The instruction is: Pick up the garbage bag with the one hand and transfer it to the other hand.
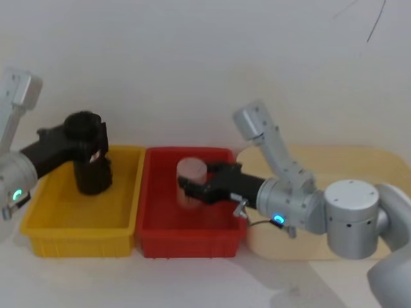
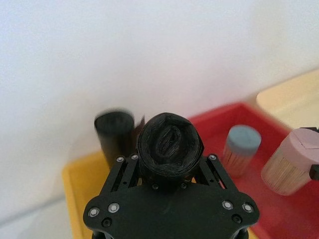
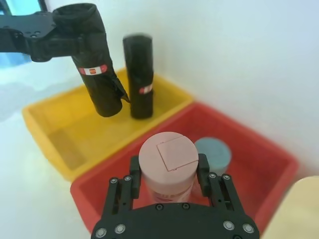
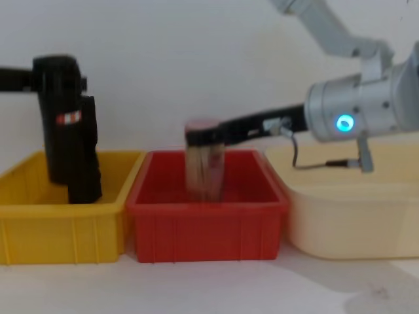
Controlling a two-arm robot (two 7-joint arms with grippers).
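My left gripper [image 1: 72, 138] is shut on the garbage bag [image 1: 83, 127], a black roll with a red-and-white label band [image 3: 93, 70]. It holds the roll near its top, tilted, above the yellow bin [image 1: 77, 239]. The left wrist view looks down on the roll's end [image 2: 169, 144] between the fingers. My right gripper [image 1: 190, 190] reaches over the red bin [image 1: 192, 245] and is shut on a pink-lidded jar [image 3: 166, 159]. The two grippers are well apart.
A twin black roll [image 3: 139, 74] stands upright in the yellow bin beside the held one. A blue-lidded jar [image 3: 213, 154] stands in the red bin. A cream tray [image 4: 347, 216] lies to the right of the red bin.
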